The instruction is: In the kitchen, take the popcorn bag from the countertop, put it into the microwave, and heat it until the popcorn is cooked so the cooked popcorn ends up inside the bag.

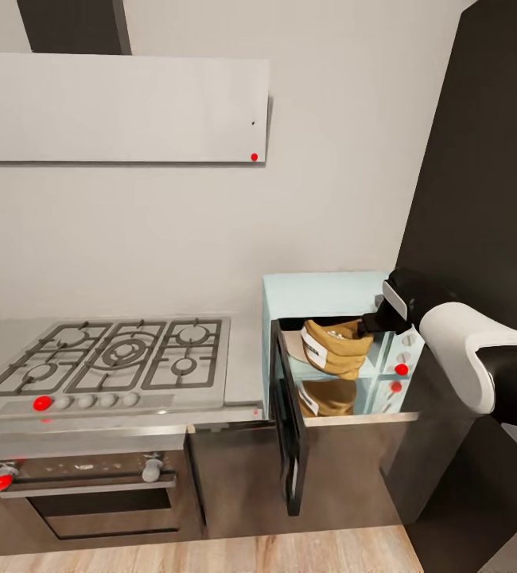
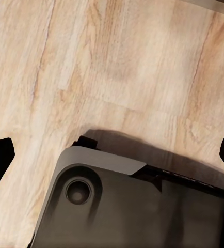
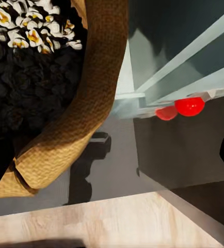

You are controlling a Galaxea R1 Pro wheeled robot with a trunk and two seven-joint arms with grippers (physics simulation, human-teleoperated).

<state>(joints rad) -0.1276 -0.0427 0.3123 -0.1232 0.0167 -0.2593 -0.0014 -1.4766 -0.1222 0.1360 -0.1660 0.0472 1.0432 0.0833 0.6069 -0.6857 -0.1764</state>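
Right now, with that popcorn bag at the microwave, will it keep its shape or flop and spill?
Probably floppy: the bag looks like soft woven cloth with a rolled rim. It tilts in the microwave's opening, so the popcorn near its open mouth could spill. Likely light.

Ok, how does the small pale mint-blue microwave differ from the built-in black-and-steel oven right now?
The microwave stands on the pale grey countertop; the oven is built in below the steel gas hob. The microwave's dark door is swung open, the oven's is shut. The microwave is mint-blue, the oven black and steel. Both have knobs on the front.
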